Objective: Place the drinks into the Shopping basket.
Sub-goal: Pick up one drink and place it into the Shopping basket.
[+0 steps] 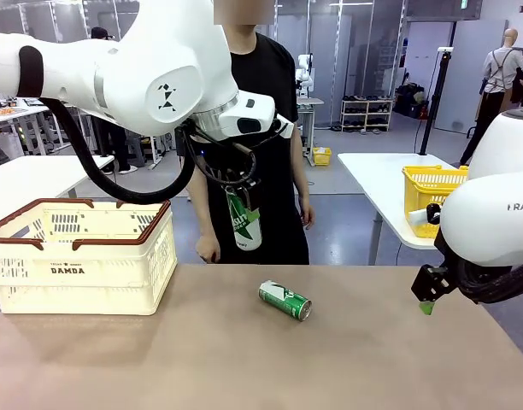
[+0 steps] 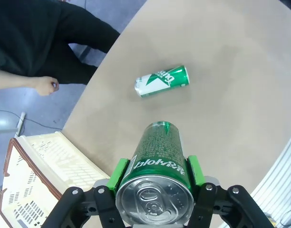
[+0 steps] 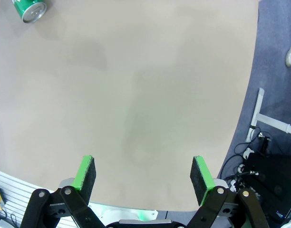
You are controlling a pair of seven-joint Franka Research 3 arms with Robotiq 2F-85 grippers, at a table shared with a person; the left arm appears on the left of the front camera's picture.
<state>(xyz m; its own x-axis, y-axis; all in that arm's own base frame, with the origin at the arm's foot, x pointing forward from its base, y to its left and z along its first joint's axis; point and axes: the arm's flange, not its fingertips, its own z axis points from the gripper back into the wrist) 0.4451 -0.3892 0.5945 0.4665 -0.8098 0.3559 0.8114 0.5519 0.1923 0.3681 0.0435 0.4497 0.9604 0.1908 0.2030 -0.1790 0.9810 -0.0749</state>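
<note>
My left gripper [image 1: 242, 198] hangs high above the table's middle, shut on a green can [image 1: 243, 220] that points downward. The left wrist view shows that can [image 2: 157, 178] clamped between the green pads [image 2: 120, 172], top toward the camera. A second green can [image 1: 285, 300] lies on its side on the brown table, also in the left wrist view [image 2: 161, 80] and at the top left corner of the right wrist view [image 3: 30, 8]. The cream Shopping basket [image 1: 82, 256] with its reddish-brown rim stands at the table's left [image 2: 33, 175]. My right gripper [image 3: 143, 175] is open over bare table at the right.
A person in black stands at the far edge behind the held can, one hand [image 2: 44, 85] near the table edge. A yellow mesh basket [image 1: 431, 192] sits on a white table at the back right. The table's right edge drops to floor and cables [image 3: 259, 147].
</note>
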